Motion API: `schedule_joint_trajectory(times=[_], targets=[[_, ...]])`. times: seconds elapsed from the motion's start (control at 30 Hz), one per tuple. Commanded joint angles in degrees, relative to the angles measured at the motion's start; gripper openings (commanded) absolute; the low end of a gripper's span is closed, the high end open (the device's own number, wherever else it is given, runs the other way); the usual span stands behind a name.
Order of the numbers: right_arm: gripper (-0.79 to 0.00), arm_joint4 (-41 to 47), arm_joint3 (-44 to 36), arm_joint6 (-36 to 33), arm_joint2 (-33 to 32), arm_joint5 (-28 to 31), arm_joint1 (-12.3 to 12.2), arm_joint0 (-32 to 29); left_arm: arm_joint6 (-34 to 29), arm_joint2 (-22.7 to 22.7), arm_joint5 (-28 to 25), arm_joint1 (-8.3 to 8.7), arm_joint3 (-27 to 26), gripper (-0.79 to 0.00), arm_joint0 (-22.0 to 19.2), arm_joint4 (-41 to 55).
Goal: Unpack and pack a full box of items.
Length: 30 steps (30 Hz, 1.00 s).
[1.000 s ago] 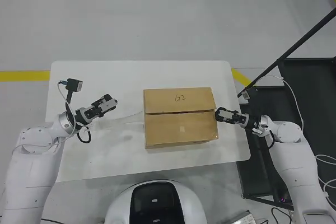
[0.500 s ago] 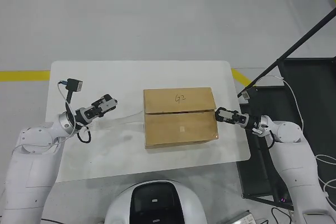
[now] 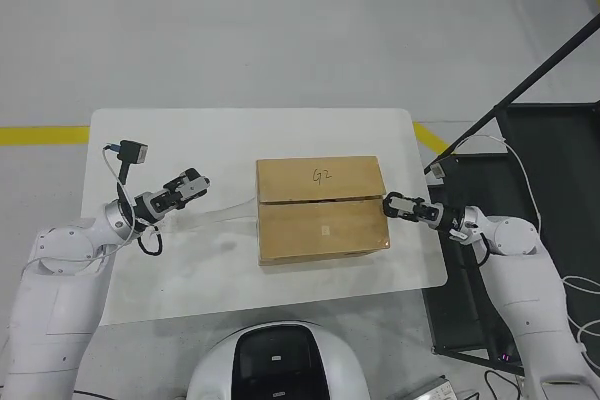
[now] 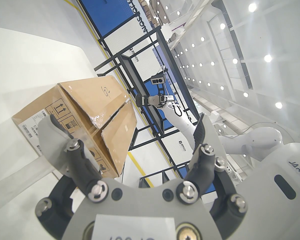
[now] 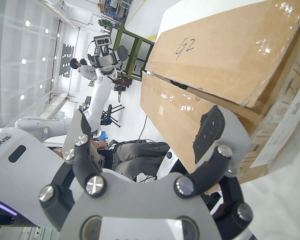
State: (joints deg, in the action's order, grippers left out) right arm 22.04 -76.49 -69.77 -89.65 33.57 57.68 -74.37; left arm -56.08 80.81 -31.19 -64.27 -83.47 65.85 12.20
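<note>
The box is sitting on the white table, a little right of the middle. Its two top flaps are lying shut and meeting along a seam that runs from one end to the other. In the right wrist view the box is showing a narrow dark gap along that seam, with shiny clear tape wrinkling on both flaps and a handwritten mark on the far one. In the left wrist view the box is showing a white label and printed symbols on its end wall.

The left gripper is hanging over the table left of the box, well apart from it and pointing toward it. Seen from its own wrist, the left gripper is holding its jaws spread wide, with nothing between them.

The right gripper is hovering right at the box's right end, level with the seam. Seen from its own wrist, the right gripper is also gaping wide and gripping nothing. One finger is lying over the corner of the near flap, though I cannot tell whether it is touching the cardboard.

A black rack is standing just beside the table's right edge
</note>
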Motion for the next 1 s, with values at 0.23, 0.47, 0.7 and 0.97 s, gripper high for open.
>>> schedule_joint_trajectory(times=[0.23, 0.47, 0.7, 0.97], targets=[[0.000, -5.37, 2.29, 1.24, -2.20, 2.18, -1.26, 0.71, 0.00, 0.00, 0.00, 0.00, 0.00, 0.000, 0.00, 0.00], [0.000, -6.52, 8.36, 2.84, 1.15, 3.78, -1.05, 3.82, 0.00, 0.00, 0.00, 0.00, 0.00, 0.000, 0.00, 0.00], [0.000, -5.54, 9.64, 2.62, 5.73, 3.56, -1.05, 5.30, 0.00, 0.00, 0.00, 0.00, 0.00, 0.000, 0.00, 0.00], [0.000, 1.93, 6.42, -0.80, 8.44, 0.15, -2.56, 4.56, 0.00, 0.00, 0.00, 0.00, 0.00, 0.000, 0.00, 0.00]])
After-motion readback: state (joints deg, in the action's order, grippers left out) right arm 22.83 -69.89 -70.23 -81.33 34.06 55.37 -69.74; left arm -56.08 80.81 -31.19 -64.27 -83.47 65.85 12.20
